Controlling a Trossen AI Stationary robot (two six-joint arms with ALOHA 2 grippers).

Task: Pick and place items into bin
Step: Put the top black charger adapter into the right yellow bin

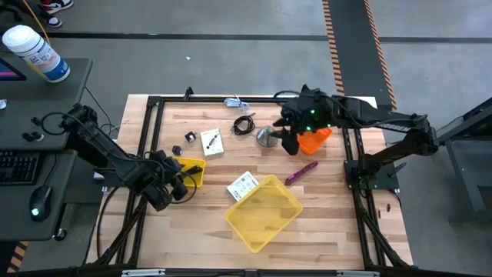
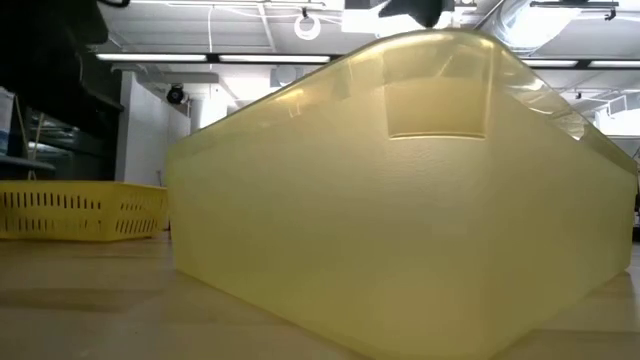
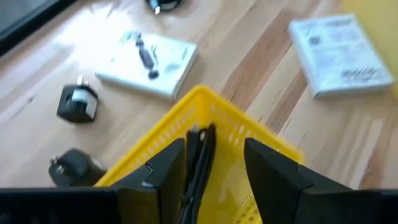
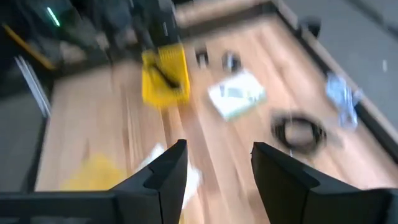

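The left tool (image 3: 214, 165), fingers parted, hovers over a small yellow basket (image 1: 190, 170) near the tabletop's (image 1: 323, 223) left edge; the right tool (image 4: 214, 165), released, hangs over the far middle.

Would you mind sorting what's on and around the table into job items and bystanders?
Job: yellow bin, purple tool, coiled cable, label card, marked white card, black clip.
Bystanders: silver cone, white bottle, keyboard.

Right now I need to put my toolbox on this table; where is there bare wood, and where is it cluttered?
Bare wood lies along the near edge either side of the large yellow plastic bin, and between the purple stick-like tool and the right frame rail. The far middle is crowded: coiled black cable, white card with black mark, silver cone-shaped metal piece.
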